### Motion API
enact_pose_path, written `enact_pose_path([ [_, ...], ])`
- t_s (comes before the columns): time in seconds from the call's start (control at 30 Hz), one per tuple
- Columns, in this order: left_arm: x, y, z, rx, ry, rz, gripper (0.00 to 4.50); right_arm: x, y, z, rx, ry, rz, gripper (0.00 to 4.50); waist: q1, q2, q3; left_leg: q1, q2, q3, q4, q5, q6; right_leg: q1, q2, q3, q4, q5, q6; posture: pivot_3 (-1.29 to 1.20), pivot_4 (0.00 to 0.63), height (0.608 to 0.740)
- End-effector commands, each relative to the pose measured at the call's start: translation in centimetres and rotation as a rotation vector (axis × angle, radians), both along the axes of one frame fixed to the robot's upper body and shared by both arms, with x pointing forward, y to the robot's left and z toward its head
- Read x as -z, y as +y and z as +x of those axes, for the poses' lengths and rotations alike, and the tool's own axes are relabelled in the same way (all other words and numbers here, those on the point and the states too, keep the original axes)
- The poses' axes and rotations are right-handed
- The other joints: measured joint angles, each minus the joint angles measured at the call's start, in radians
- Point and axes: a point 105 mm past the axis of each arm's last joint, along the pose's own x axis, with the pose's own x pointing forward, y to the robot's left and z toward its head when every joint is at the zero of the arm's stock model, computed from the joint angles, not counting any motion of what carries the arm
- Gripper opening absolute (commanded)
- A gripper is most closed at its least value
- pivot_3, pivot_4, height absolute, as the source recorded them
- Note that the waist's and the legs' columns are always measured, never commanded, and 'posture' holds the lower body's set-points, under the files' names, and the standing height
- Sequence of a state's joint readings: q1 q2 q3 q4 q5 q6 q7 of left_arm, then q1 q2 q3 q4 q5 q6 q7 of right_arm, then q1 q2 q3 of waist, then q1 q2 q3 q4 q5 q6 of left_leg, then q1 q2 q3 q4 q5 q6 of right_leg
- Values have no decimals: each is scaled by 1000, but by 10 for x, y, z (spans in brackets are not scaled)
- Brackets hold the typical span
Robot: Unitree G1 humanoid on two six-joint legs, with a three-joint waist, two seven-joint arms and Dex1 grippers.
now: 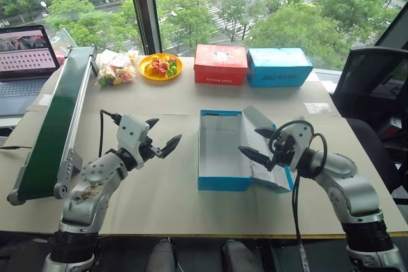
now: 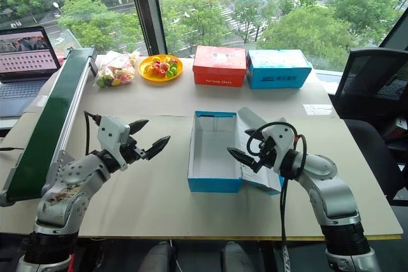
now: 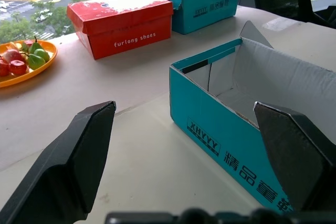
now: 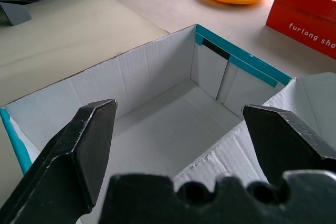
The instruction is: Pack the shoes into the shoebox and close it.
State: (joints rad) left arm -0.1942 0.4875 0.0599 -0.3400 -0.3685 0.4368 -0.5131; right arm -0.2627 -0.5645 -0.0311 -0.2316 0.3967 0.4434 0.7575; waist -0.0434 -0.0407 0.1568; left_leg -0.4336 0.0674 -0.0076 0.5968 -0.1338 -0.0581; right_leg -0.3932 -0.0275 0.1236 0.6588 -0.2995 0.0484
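The shoebox [image 1: 220, 157] is sitting open in the middle of the table [image 1: 172, 97], its white interior empty and its hinged lid [image 1: 268, 151] lying folded out on the side of the right arm; every place below is given relative to this shoebox.

The left gripper [image 1: 160, 139] is hovering just beside the shoebox's outer blue wall, apart from it, fingers spread wide and holding nothing; the right gripper [image 1: 260, 144] is hanging over the opened lid at the shoebox's other side, fingers likewise spread wide and holding nothing; bare tabletop is lying between the left gripper and the shoebox wall.

Beyond the shoebox, toward the window, a red box [image 1: 220, 64] with white lettering and a plainer light-blue box [image 1: 278, 66] are standing side by side, well apart from the shoebox; further along from the red box, an orange plate of fruit [image 1: 160, 67] and a clear bag of sweets [image 1: 115, 68] are resting near the table's far edge.

A green conveyor belt [image 1: 54, 125] is running along the table well past the left gripper, away from the shoebox; a laptop [image 1: 25, 62] is standing open beyond it; a black office chair [image 1: 370, 87] is standing off the table past the lid side of the shoebox.
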Motion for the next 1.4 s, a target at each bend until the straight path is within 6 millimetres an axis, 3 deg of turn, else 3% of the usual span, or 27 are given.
enact_pose_path([
  [0.03,-19,3,5,-9,-56,-22,4500,-27,0,5,9,-81,-25,4476,0,0,0,0,0,0,0,0,0,0,0,0,0,0,0,0,150,739],
  [0.13,-50,35,25,-158,-114,-128,4500,-83,11,21,1,-187,-34,4476,-7,3,8,0,0,0,3,0,0,-1,0,0,3,1,1,0,150,739],
  [0.23,-63,72,40,-346,-131,-161,4500,-101,26,31,-34,-224,-33,4476,-9,3,9,-3,1,-3,7,1,1,-4,4,0,6,4,0,0,150,739],
  [0.37,-70,117,48,-576,-130,-165,4500,-111,48,41,-81,-232,12,4476,-3,3,9,-4,1,-6,7,-2,2,-1,3,-2,3,3,-1,0,150,739],
  [0.4,-69,133,49,-663,-121,-153,4500,-110,57,43,-104,-228,15,4476,-2,2,10,-6,0,-6,8,-3,3,-2,3,-2,3,4,-2,0,150,739],
  [0.6,-70,187,48,-962,-125,-33,4500,-95,105,44,-245,-163,80,4476,0,3,10,-16,0,-8,10,-3,3,-12,3,-4,7,7,-7,0,150,739],
  [0.83,-75,189,52,-944,-117,-55,4500,-76,136,41,-348,-111,43,4476,9,3,10,-16,0,-9,11,-2,2,-11,2,-7,7,8,-8,0,150,739],
  [1.0,-72,178,59,-909,-114,-78,4500,-69,147,39,-364,-102,29,4476,8,3,10,-16,0,-11,10,-2,1,-12,2,-9,8,8,-8,0,150,739],
  [1.2,-67,173,65,-906,-111,-91,4500,-69,150,35,-379,-80,52,4476,5,3,10,-17,0,-12,10,-2,1,-12,3,-10,9,9,-9,0,150,739],
  [1.4,-53,185,65,-940,-95,-92,4500,-66,143,32,-370,-102,37,4476,4,3,10,-17,0,-13,10,-1,0,-11,3,-10,9,9,-9,0,150,739],
])
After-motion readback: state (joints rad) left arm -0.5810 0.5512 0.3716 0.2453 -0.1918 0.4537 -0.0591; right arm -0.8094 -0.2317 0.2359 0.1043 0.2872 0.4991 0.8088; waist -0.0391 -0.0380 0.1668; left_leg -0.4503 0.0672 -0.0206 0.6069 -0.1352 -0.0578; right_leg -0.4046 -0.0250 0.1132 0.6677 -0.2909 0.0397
